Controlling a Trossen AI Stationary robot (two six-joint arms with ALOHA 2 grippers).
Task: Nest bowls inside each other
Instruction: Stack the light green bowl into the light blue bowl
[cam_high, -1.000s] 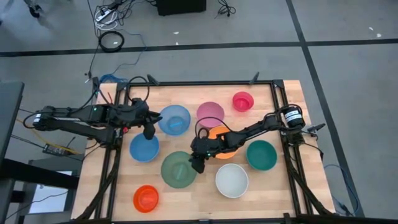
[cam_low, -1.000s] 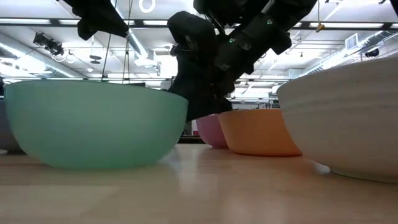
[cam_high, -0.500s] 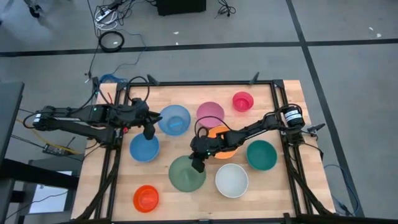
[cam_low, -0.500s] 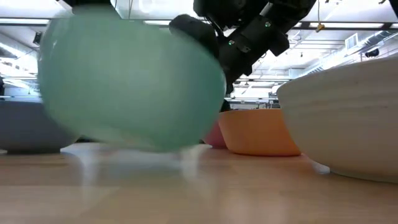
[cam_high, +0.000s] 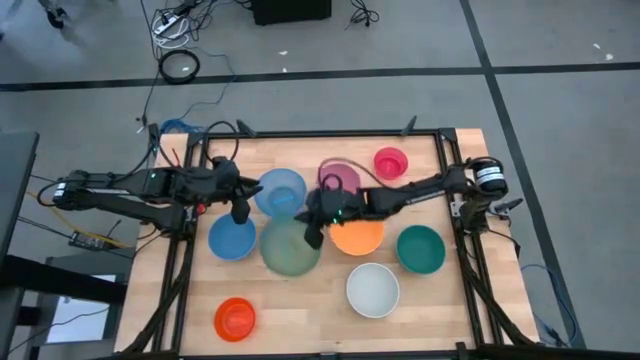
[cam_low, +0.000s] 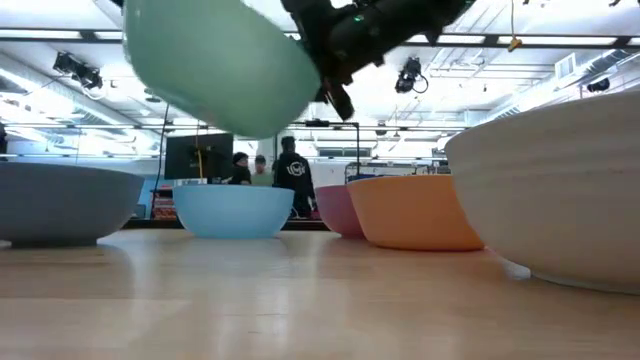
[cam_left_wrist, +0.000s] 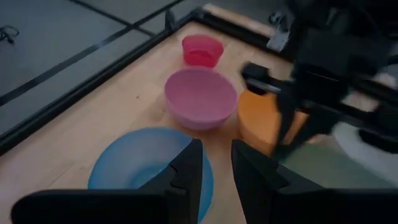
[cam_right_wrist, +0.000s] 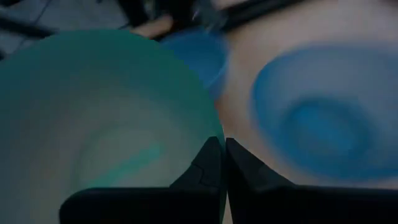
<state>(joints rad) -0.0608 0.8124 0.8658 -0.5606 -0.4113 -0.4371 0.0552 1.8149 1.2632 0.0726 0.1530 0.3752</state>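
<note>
The green bowl (cam_high: 288, 247) hangs in the air left of the orange bowl (cam_high: 358, 238), with my right gripper (cam_high: 316, 236) shut on it. In the low view the green bowl (cam_low: 220, 60) is tilted high above the table. The light blue bowl (cam_high: 280, 192) and the blue bowl (cam_high: 232, 238) stand on their bases to the left. My left gripper (cam_high: 240, 212) hovers open between them with nothing in its fingers (cam_left_wrist: 186, 168). My right gripper pinches the green bowl's rim (cam_right_wrist: 213, 132) on the side toward the table's far edge, one finger inside the bowl and one outside. The fingers (cam_right_wrist: 239, 168) come slanting down from the right. The bowl is lifted clear of the table and tilted.
Pink (cam_high: 338, 180) and magenta (cam_high: 391, 162) bowls stand toward the far edge. Teal (cam_high: 420, 249) and white (cam_high: 373, 290) bowls stand at the right, and a red-orange bowl (cam_high: 235, 318) at the near left. People stand in the room behind the table (cam_low: 290, 175).
My right gripper has risen and gone toward the table's far edge, taking the green bowl along. The bowl stood on the table a second ago. It now hangs tilted, clear of the table, closer to the light blue bowl.
</note>
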